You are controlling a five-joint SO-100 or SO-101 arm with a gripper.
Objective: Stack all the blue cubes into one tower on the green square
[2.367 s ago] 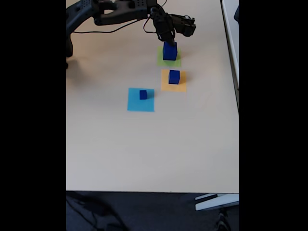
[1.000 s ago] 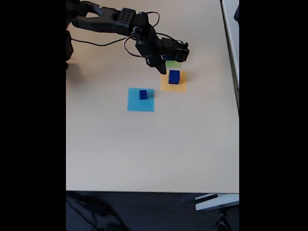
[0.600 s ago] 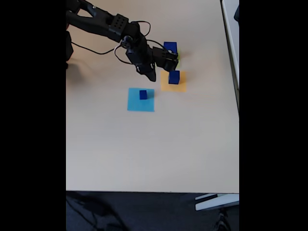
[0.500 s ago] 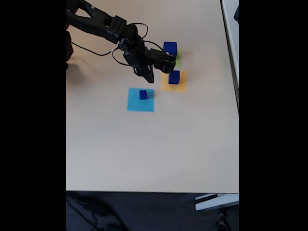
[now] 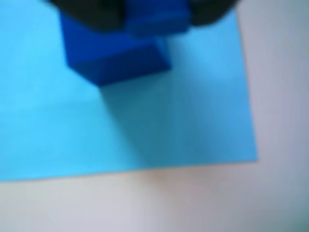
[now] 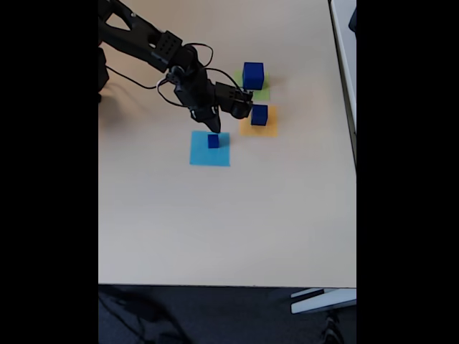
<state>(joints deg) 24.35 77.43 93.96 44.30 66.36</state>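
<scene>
Step in hand: carry the held blue block over to the small blue cube (image 6: 213, 141), which sits on the light blue square (image 6: 210, 153), a little toward that square's far edge in the fixed view.
Gripper (image 6: 213, 129): tip pointing down, right at the far side of the small cube; contact cannot be judged from the fixed view.
Jaws: closed on a small blue block. In the wrist view dark blurred shapes crowd the top edge over the cube (image 5: 116, 53); a small blue block is gripped between them.
Wrist view: blurred; the cube is up at the top edge, the light blue paper (image 5: 193, 111) spreads below it, and pale counter (image 5: 193, 203) shows beyond the paper's edge.
Largest cube (image 6: 252, 75): on the green square (image 6: 262, 92), upright, alone; tower base judged to be in place.
Middle cube (image 6: 259, 115): on the orange square (image 6: 264, 130), just near of the green one in the fixed view, nothing on top of it.
Progress: one cube of four on target, by my reading; three yet to stack.
Order concern: a tapering tower wants the middle cube on the base first. With the held block taken first, it ends up under a wider block or must be parked.
Next move calls for: held block centred over the small cube, then lowered and released; the cube is narrow, so centring matters.
Risk: nudging the cube off the paper.
</scene>
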